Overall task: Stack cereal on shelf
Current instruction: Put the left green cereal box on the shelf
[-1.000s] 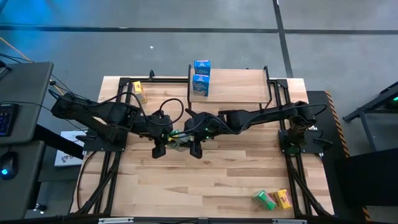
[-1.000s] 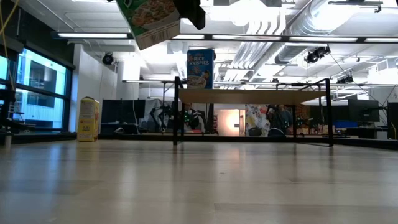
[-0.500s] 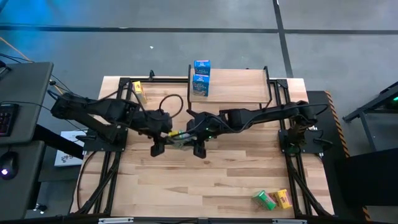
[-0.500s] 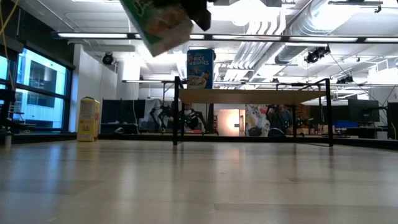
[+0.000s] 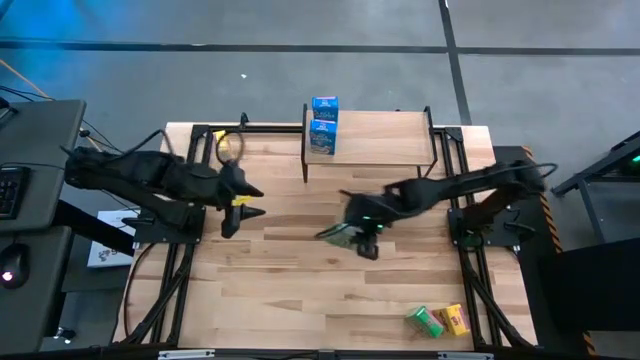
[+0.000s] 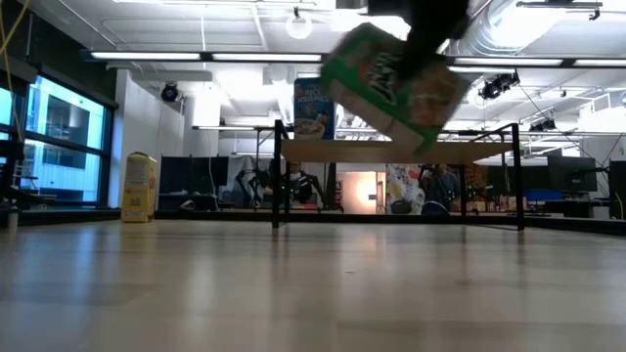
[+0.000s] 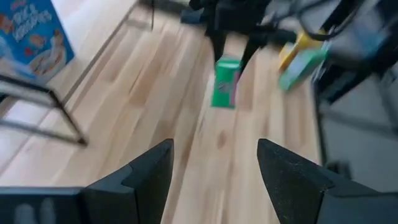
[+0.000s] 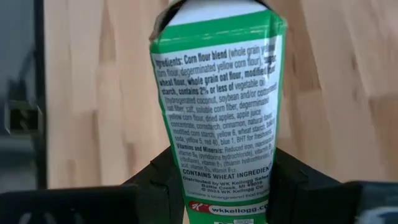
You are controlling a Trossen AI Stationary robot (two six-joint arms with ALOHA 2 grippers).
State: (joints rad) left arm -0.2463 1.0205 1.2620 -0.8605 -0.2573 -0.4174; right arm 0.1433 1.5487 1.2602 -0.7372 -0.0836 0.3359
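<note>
right gripper (image 5: 352,236) clamped on green cereal box (image 8: 214,118), tilted above mid-table near shelf (image 5: 385,140). left gripper (image 5: 240,207) spread wide, holding nothing, off to left.

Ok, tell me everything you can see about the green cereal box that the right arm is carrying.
The green cereal box is small printed cardboard; one narrow side carries an ingredients list in dark lettering. The right tool is shut on it, fingers on opposite sides. It hangs tilted in the air above the tabletop, in front of the shelf, touching nothing else.
</note>
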